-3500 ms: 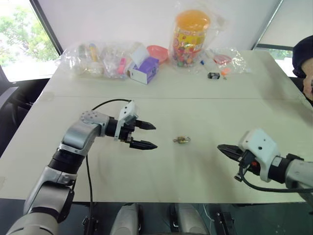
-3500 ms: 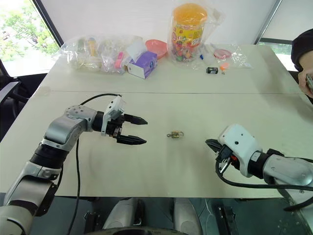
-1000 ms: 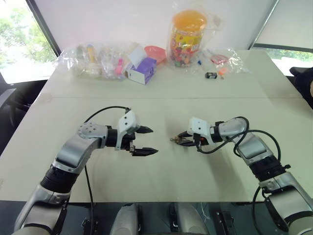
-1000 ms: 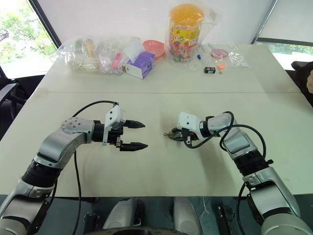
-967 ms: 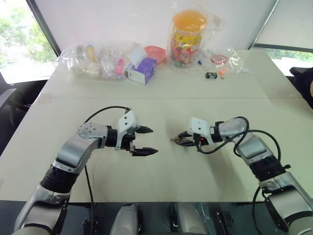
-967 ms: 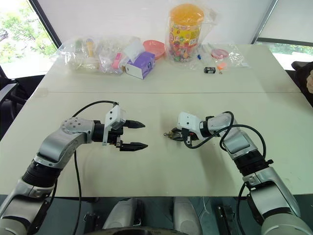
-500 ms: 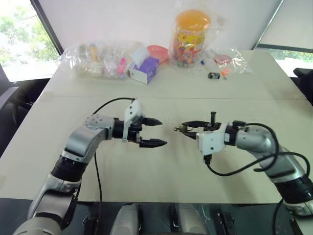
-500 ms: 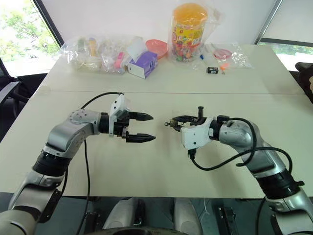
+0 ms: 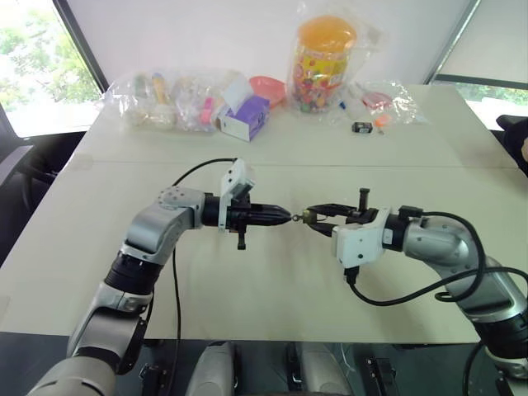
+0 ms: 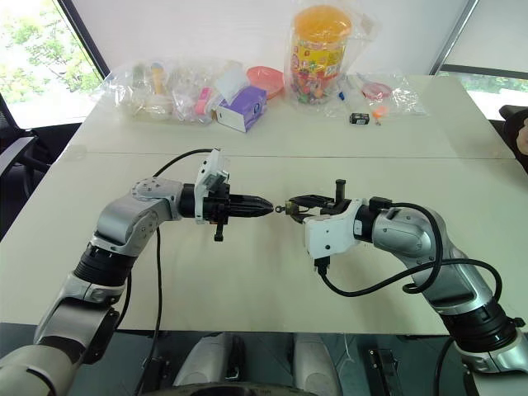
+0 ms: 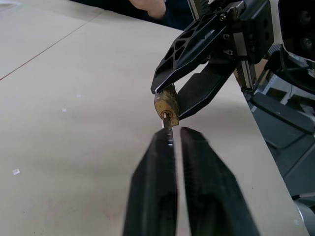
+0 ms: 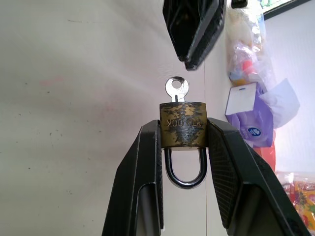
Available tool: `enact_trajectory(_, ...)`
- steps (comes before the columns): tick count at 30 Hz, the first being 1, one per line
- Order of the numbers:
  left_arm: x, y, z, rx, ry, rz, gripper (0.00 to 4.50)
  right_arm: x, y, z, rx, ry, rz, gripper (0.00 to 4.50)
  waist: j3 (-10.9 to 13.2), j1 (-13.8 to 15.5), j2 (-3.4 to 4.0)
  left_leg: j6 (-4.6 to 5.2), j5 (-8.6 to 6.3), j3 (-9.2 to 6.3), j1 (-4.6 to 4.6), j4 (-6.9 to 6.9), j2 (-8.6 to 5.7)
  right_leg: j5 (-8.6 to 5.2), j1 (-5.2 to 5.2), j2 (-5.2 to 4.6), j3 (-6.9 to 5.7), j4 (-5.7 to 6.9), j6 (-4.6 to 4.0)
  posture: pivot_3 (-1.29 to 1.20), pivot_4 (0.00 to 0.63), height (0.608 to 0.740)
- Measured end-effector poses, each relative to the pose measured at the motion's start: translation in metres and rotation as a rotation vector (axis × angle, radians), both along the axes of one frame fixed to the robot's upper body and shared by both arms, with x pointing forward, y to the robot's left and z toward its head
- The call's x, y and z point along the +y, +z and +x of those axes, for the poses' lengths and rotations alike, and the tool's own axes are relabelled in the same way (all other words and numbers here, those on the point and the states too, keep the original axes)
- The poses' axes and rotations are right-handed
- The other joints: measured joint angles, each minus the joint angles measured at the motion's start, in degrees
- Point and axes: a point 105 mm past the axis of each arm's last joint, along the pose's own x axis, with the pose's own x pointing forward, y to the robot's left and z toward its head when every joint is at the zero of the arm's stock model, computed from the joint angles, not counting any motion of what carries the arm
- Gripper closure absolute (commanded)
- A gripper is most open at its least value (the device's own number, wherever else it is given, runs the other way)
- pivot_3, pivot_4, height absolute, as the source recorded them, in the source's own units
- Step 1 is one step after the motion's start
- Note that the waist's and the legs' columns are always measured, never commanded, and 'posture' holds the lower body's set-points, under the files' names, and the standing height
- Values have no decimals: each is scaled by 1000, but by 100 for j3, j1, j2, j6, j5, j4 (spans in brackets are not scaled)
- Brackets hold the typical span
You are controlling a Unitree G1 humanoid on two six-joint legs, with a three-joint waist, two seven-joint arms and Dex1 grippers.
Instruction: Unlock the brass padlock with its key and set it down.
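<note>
The brass padlock [image 12: 182,124] hangs above the table [image 9: 272,280], its small gold body clamped between the two fingers of my right gripper [image 12: 182,129], shackle towards that wrist. The silvery key [image 12: 176,88] sits in its keyhole, its round head sticking out towards my left gripper [image 9: 285,219]. The left gripper is shut and points level at the padlock [image 9: 307,216]. Its closed tips [image 11: 170,132] are right at the key's head. In the right wrist view a small gap shows between the head and the left fingers [image 12: 194,29].
Along the table's far side stand a yellow candy jar [image 9: 323,58], a purple box [image 9: 245,118], a pink bowl [image 9: 266,87], clear bags of small items [image 9: 165,99] and a small black box [image 9: 360,127]. A person's dark sleeve [image 10: 516,124] shows at the right edge.
My left gripper has gone from wide open to shut and moved right, up to the key. The right gripper lifted the padlock off the table a second ago and has held it since.
</note>
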Motion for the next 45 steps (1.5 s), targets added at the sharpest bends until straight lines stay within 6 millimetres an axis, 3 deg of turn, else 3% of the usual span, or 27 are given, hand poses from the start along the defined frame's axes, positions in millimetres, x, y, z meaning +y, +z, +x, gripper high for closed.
enact_trajectory(34,-10,-2,5,11,-7,-25,4035,4,7,-1,-17,4,0,3805,0,6,0,0,0,0,0,0,-1,0,0,0,0,0,0,0,150,735)
enact_trajectory(35,-11,-2,5,10,-8,-27,4288,4,7,-1,-16,5,-1,3805,0,6,0,0,0,0,0,0,-1,0,0,0,0,0,0,0,150,735)
enact_trajectory(45,-13,-1,5,-56,-11,-14,4288,4,5,-1,-2,1,-4,3805,0,9,0,0,0,0,0,1,-1,0,0,0,0,0,0,0,150,735)
